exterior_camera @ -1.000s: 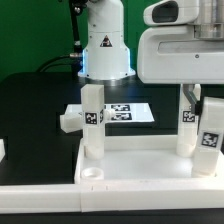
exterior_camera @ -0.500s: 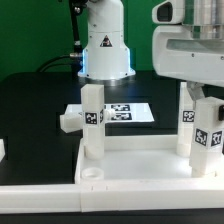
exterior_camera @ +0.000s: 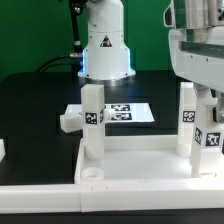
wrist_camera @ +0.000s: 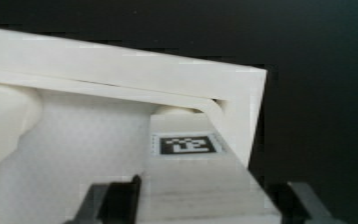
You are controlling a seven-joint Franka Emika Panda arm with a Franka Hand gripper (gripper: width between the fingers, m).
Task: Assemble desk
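- While the gripper (exterior_camera: 209, 120) carries a leg (exterior_camera: 211, 140) at the exterior view's right, its bulky white body has turned in place over the last second, so less of it shows now
- The carried leg has stayed in place; it stands in the near right corner, in front of a leg (exterior_camera: 186, 122) already standing in the far right corner of the tabletop (exterior_camera: 140, 165); my judgement is that the arm is turning this leg in the near-right socket, so the step is screwing it in
- Between the fingers (wrist_camera: 105, 200) the wrist view shows the leg (wrist_camera: 197, 180) filling the gap, both dark pads pressed to its sides, so the grip is closed firmly on the leg
- Beyond the fingertips lies the tabletop's rim (wrist_camera: 158, 90), a raised white wall with a sharp corner
- Far from the fingers, another leg (exterior_camera: 92, 122) stands upright in its corner, and an empty round socket (exterior_camera: 92, 172) sits below it near the front rim
- The desk parts are smooth matte white plastic, mostly blocky and square-edged, with black-and-white square tags (wrist_camera: 190, 143) on the legs
- Behind the tabletop the marker board (exterior_camera: 128, 112) lies flat on the black table (exterior_camera: 30, 100), beside a small loose white part (exterior_camera: 69, 121)
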